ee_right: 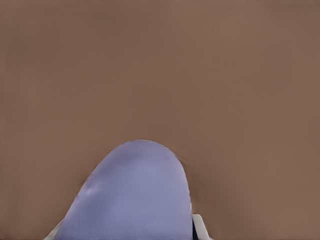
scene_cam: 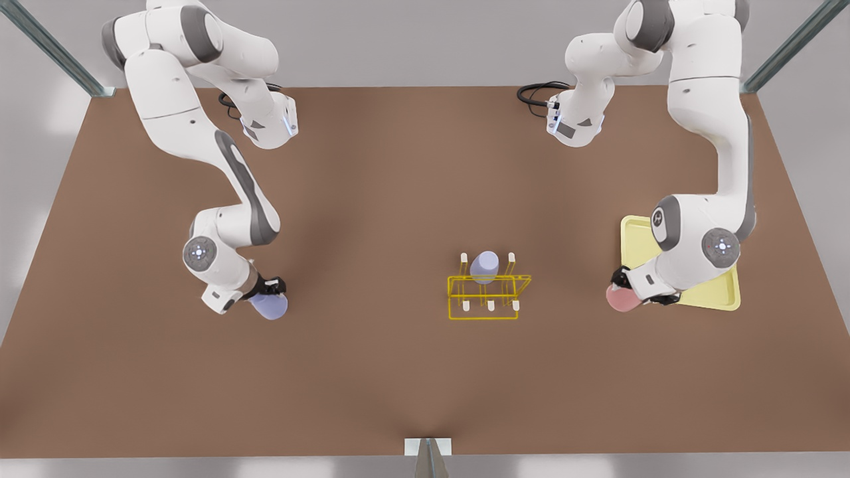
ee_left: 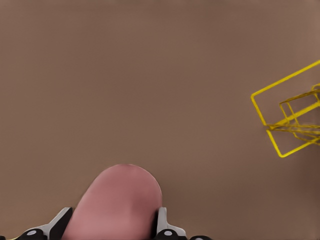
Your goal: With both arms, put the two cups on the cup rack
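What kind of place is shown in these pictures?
Likely a simulated robot test bench: a bare brown table, two white arms holding a pink cup and a lavender cup, and a yellow cup rack.

So the whole setup sits on a big plain brown matte desk (scene_cam: 398, 372), no markings on it. Sitting directly on it near the middle, a bit toward the front view's right, is a small bright yellow thin-wire rack (scene_cam: 489, 297) with upright white-tipped pegs, and there's a pale lavender-blue cup (scene_cam: 485, 266) sitting upside down in its back row. Well off at the front view's right edge lies a flat pale-yellow rimmed tray (scene_cam: 724, 299), partly covered by an arm. The rack's corner also shows in the left wrist view (ee_left: 287, 120).
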Controlling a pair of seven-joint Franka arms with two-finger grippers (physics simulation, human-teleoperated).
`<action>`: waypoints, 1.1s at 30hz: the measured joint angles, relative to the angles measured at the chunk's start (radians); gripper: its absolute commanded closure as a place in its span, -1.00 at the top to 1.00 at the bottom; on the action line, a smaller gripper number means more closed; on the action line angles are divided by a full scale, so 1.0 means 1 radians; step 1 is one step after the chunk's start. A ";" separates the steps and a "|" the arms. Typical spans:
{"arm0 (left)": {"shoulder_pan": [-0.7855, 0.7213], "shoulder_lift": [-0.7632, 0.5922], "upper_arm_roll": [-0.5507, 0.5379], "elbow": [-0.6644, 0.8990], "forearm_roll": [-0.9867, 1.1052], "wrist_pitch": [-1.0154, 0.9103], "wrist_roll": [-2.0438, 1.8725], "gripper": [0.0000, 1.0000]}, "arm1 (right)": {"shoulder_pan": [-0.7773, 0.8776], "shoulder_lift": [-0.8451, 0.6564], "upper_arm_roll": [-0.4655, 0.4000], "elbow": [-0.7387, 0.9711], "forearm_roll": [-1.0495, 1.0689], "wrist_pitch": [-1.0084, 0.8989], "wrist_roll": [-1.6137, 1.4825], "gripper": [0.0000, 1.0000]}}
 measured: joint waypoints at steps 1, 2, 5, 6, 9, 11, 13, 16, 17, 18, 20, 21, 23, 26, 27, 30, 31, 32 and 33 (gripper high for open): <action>-0.022 0.032 -0.013 0.066 0.001 -0.021 -0.030 0.62 | 0.000 -0.001 0.015 0.011 0.000 0.000 -0.001 0.54; -0.046 0.067 -0.019 0.132 0.001 -0.043 -0.061 0.62 | 0.001 -0.001 0.029 0.020 0.000 -0.001 -0.001 0.54; -0.102 0.148 -0.031 0.271 -0.001 -0.099 -0.156 0.62 | 0.003 0.002 0.082 0.057 0.000 -0.001 -0.003 0.54; -0.110 0.164 -0.042 0.303 -0.002 -0.118 -0.189 0.62 | 0.004 0.007 0.100 0.073 0.000 -0.001 -0.003 0.54; -0.125 0.179 -0.091 0.365 -0.003 -0.174 -0.290 0.62 | 0.013 0.013 0.143 0.114 0.000 -0.001 -0.003 0.54; -0.134 0.181 -0.129 0.377 -0.002 -0.208 -0.358 0.62 | 0.019 0.014 0.170 0.135 0.005 -0.001 -0.003 0.54; -0.155 0.183 -0.148 0.380 -0.002 -0.240 -0.427 0.62 | 0.023 0.014 0.204 0.155 0.013 -0.001 -0.002 0.54; -0.178 0.200 -0.166 0.381 -0.003 -0.276 -0.521 0.62 | 0.042 0.022 0.230 0.192 0.018 -0.001 -0.002 0.53; -0.181 0.211 -0.170 0.385 -0.002 -0.283 -0.549 0.62 | 0.056 0.031 0.235 0.211 0.029 -0.001 -0.002 0.54; -0.183 0.220 -0.173 0.390 -0.001 -0.286 -0.575 0.62 | 0.071 0.039 0.237 0.229 0.039 0.000 -0.001 0.54; -0.184 0.230 -0.175 0.393 0.000 -0.286 -0.624 0.62 | 0.104 0.064 0.239 0.273 0.054 0.002 0.000 0.54; -0.184 0.233 -0.175 0.394 0.001 -0.283 -0.647 0.62 | 0.118 0.077 0.240 0.294 0.058 0.002 0.001 0.54; -0.184 0.235 -0.175 0.394 0.001 -0.278 -0.689 0.62 | 0.151 0.108 0.240 0.342 0.065 0.004 0.003 0.54; -0.185 0.240 -0.181 0.394 -0.005 -0.267 -0.744 0.65 | 0.186 0.147 0.241 0.404 0.070 0.006 0.007 0.54; -0.186 0.242 -0.185 0.394 -0.008 -0.264 -0.761 0.98 | 0.194 0.161 0.246 0.425 0.071 0.007 0.009 0.54; -0.186 0.248 -0.189 0.394 -0.012 -0.256 -0.805 1.00 | 0.210 0.193 0.265 0.478 0.077 0.008 0.012 0.54; -0.185 0.249 -0.189 0.394 -0.013 -0.254 -0.818 1.00 | 0.219 0.200 0.267 0.490 0.082 0.008 0.013 0.54; -0.183 0.249 -0.189 0.394 -0.013 -0.252 -0.830 1.00 | 0.226 0.210 0.268 0.509 0.088 0.008 0.014 0.54; -0.181 0.250 -0.189 0.394 -0.013 -0.251 -0.842 1.00 | 0.237 0.227 0.269 0.536 0.094 0.009 0.015 0.54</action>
